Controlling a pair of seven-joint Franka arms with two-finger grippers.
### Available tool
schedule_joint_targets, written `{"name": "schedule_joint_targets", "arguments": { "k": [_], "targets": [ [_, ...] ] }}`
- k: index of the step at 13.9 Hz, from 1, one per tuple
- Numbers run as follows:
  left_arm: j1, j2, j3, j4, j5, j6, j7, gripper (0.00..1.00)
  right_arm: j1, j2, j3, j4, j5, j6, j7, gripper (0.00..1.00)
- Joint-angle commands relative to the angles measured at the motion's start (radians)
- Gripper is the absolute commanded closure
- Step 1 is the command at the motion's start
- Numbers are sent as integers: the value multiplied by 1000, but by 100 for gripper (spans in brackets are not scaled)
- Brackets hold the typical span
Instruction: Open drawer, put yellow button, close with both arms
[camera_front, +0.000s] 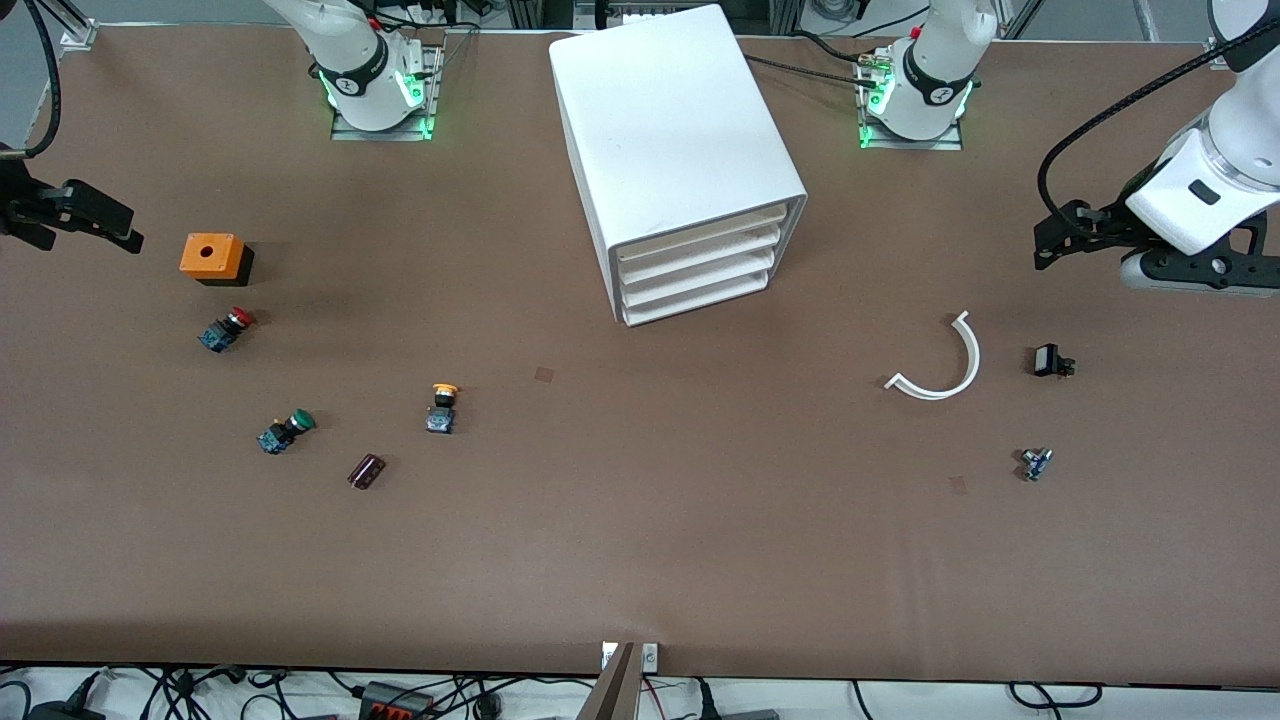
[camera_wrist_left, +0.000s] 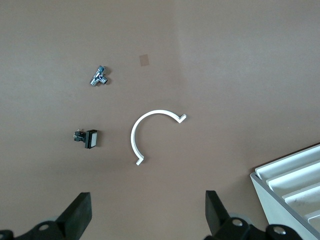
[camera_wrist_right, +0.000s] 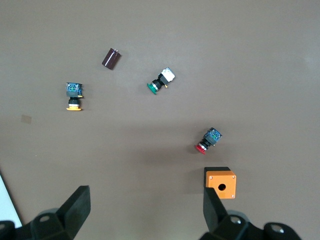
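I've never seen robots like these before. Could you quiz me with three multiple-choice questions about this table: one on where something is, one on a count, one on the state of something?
1. Where does the yellow button lie?
A. In the top drawer
B. On the table, toward the right arm's end
C. In a gripper

2. How many drawers does the white cabinet have?
A. Two
B. Four
C. Six

3. What state is the top drawer in?
A. Shut
B. Pulled fully out
C. Lying on the table

Answers:
1. B: it lies on the bare table near the green button and the red button.
2. B: four stacked fronts show on the cabinet.
3. A: its front sits level with the three below, while the left gripper and right gripper hang open, holding nothing.
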Motion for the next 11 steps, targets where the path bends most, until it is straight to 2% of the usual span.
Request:
{"name": "schedule_joint_targets", "arguments": {
  "k": [1, 7, 10, 11],
  "targets": [
    [5, 9, -6, 26, -3, -22, 17, 0, -3, -5, 1, -1, -7, -2, -7, 0],
    [4, 12, -5, 28, -3, -23, 16, 0, -2, 1, 1, 0, -1, 4, -7, 0],
    [-9, 43, -9, 30, -16, -107, 22, 0, -2, 13, 3, 5, 11, 6, -7, 0],
    [-7, 52, -6, 45, -69, -138, 39, 0, -2, 24, 3, 5, 11, 6, -7, 0]
  ]
}}
